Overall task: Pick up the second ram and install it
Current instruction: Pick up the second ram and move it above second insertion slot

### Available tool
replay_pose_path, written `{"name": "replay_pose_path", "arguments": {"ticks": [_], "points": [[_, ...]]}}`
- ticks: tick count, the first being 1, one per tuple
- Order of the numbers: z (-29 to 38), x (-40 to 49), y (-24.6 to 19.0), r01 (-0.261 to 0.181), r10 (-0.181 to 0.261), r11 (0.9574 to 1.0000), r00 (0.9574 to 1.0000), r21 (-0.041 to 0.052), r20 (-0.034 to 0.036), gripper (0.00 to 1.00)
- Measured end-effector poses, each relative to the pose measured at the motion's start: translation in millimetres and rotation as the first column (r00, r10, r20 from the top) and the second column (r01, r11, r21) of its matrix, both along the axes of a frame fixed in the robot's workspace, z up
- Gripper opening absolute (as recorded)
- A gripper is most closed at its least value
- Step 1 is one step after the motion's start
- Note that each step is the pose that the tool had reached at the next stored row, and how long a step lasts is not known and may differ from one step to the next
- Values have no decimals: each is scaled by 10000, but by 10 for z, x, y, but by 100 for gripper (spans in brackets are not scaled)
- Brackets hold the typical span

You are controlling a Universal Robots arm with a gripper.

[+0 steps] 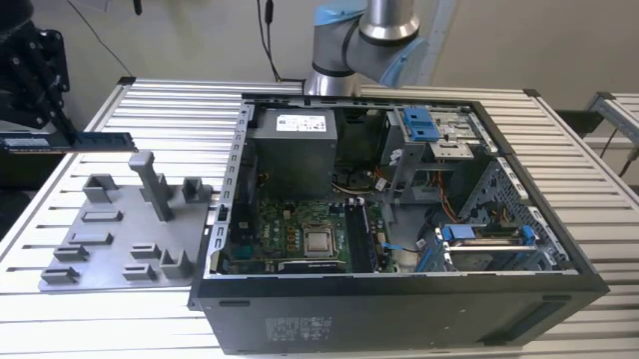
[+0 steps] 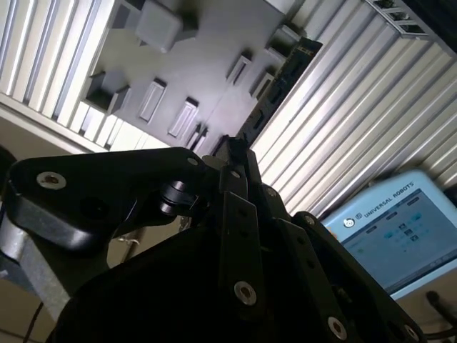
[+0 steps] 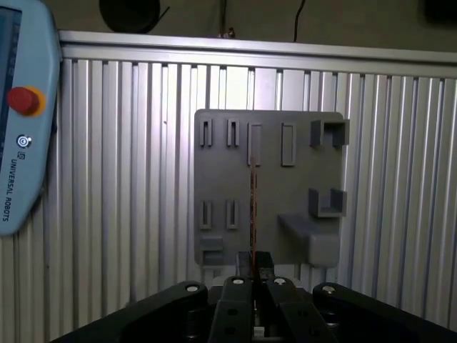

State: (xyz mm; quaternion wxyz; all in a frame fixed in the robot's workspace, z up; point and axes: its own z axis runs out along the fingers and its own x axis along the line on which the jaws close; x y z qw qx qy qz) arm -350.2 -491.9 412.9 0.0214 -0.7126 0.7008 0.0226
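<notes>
One stick — the second ram (image 1: 105, 140) — sits clamped in the tool (image 1: 66, 136), above the grey tray (image 1: 115, 224).

Ribbed silver metal bench (image 1: 160, 105): smooth, glossy (light glares off the slats). Flat grey plastic tray (image 3: 278, 193): matt. Open black metal computer case (image 1: 399, 318): matt outer wall. Long dark-blue memory stick (image 1: 100, 140): smooth flat board. Black gripper (image 3: 253, 264): matt, with bright metal screw heads (image 3: 327, 290).

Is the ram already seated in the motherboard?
No, the gripper holds the ram in the air above the tray.
</notes>
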Motion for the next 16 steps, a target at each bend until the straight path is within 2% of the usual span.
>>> {"name": "replay_pose_path", "arguments": {"ticks": [16], "points": [[0, 248, 0, 0, 0, 10000, 10000, 0, -8, 14]]}}
